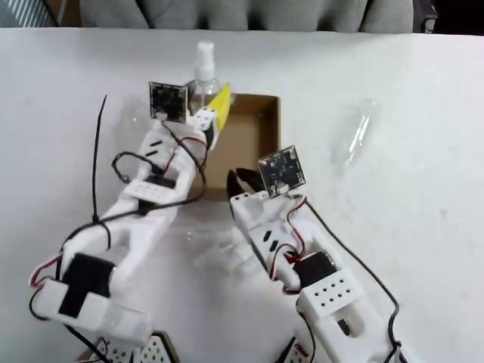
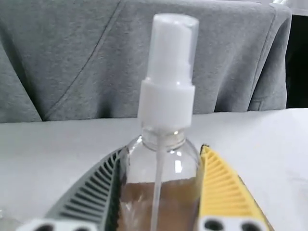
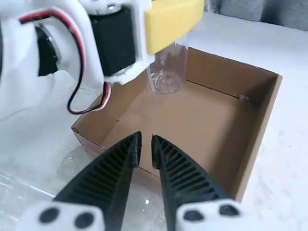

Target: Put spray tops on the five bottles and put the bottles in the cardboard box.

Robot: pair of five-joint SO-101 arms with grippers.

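My left gripper is shut on a clear bottle with a white spray top, one grey and one yellow finger on either side. In the high view this bottle stands upright at the far left corner of the cardboard box, in the left gripper. The right wrist view shows the bottle's base hanging just above the box floor. My right gripper, black fingers nearly together with nothing between them, hovers at the box's near edge.
A clear bottle lies on the white table to the right of the box. More clear bottles lie between the two arms in front of the box, also visible as clear bottles beside the right gripper. Grey fabric runs along the table's far edge.
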